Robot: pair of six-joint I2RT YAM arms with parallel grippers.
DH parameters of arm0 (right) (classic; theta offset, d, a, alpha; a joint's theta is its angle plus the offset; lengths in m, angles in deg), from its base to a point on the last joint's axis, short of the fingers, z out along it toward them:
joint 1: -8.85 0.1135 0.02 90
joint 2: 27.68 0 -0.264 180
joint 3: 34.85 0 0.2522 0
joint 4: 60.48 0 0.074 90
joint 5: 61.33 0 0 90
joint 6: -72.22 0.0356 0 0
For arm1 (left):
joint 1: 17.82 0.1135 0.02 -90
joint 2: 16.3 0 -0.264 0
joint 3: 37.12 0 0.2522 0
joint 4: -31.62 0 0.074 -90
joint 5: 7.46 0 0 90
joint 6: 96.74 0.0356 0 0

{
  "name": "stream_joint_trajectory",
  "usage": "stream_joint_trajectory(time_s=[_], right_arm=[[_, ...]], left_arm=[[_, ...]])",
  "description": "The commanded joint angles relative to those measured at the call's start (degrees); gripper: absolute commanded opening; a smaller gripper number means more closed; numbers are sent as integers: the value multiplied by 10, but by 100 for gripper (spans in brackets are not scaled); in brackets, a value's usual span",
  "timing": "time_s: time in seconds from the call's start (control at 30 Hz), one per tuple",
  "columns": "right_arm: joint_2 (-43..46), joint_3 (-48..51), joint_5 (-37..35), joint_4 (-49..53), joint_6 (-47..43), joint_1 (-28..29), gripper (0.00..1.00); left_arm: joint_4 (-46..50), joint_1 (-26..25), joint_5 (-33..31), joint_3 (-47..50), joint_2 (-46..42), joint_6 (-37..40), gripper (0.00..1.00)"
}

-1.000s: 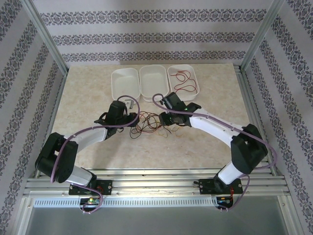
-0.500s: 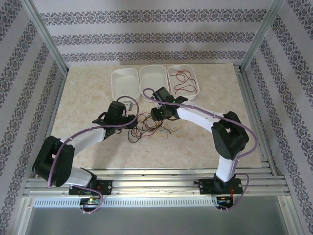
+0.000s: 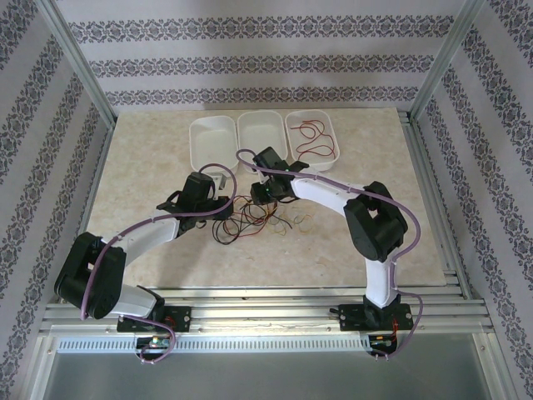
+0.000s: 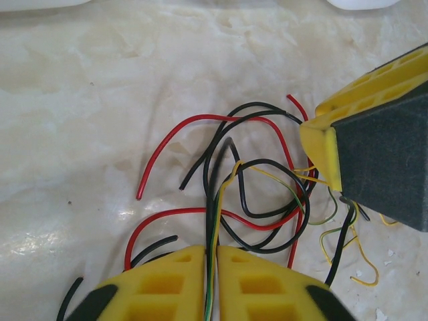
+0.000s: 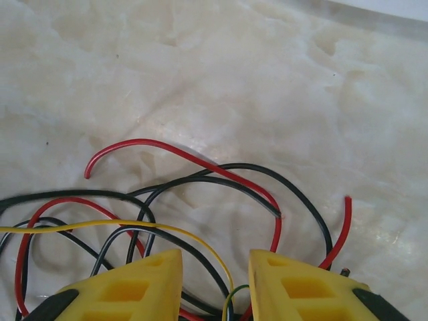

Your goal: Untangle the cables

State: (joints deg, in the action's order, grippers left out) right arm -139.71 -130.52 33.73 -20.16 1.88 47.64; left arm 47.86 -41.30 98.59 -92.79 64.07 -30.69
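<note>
Left wrist: left fingers [image 4: 199, 259] clamped on cables [image 4: 200, 210]; right wrist: right fingers [image 5: 167, 267] apart; top external: white trays [image 3: 261, 137].

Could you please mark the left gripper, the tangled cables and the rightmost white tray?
left gripper [image 4: 210, 257], left wrist view, between its fingertips
tangled cables [image 3: 250, 218], top external view, tangle's middle
rightmost tray [image 3: 310, 115], top external view, far rim

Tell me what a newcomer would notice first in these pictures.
A tangle of red, black and yellow-green cables sprawls mid-table. The left gripper is pinched shut on a few strands, and the right gripper stands open over others. Three white trays line the far edge.
</note>
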Motion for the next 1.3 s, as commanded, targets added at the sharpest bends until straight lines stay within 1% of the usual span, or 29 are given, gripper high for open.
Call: stream_joint_trajectory(time_s=[0.0, 0.1, 0.2, 0.33, 0.4, 0.47, 0.57, 0.7, 0.83, 0.9, 0.97, 1.0, 1.1, 1.27], right_arm=[[12, 1, 10, 14, 12, 7, 33], [34, 17, -3, 40, 22, 13, 32], [72, 37, -24, 59, 41, 28, 32], [106, 56, -48, 85, 74, 50, 32], [112, 65, -53, 97, 95, 57, 32], [119, 81, -57, 94, 118, 62, 32], [125, 99, -51, 79, 142, 64, 32], [131, 103, -55, 69, 148, 64, 33], [120, 84, -58, 64, 130, 53, 34], [109, 74, -44, 47, 118, 41, 35], [90, 52, -33, 34, 94, 30, 35], [79, 34, -34, 35, 82, 27, 36], [34, -19, -37, 40, 41, 21, 36], [-41, -82, -35, 22, -33, 15, 35]], left_arm=[[32, 7, -13, -17, -24, 8, 21], [49, 9, -15, -24, -32, 5, 24], [51, 9, -2, -26, -33, 0, 27], [60, 10, 0, -28, -22, -2, 41], [78, 11, -8, -34, -8, 2, 45], [93, 12, -7, -47, 18, 6, 45], [86, 12, 12, -63, 51, 14, 45], [77, 12, -2, -87, 81, 27, 45], [68, 16, -12, -106, 119, 32, 41], [66, 18, -14, -113, 139, 36, 34], [66, 18, -12, -113, 153, 36, 24], [62, 18, -10, -108, 154, 34, 22], [49, 18, -8, -89, 148, 28, 19], [41, 20, -4, -70, 139, 25, 6]])
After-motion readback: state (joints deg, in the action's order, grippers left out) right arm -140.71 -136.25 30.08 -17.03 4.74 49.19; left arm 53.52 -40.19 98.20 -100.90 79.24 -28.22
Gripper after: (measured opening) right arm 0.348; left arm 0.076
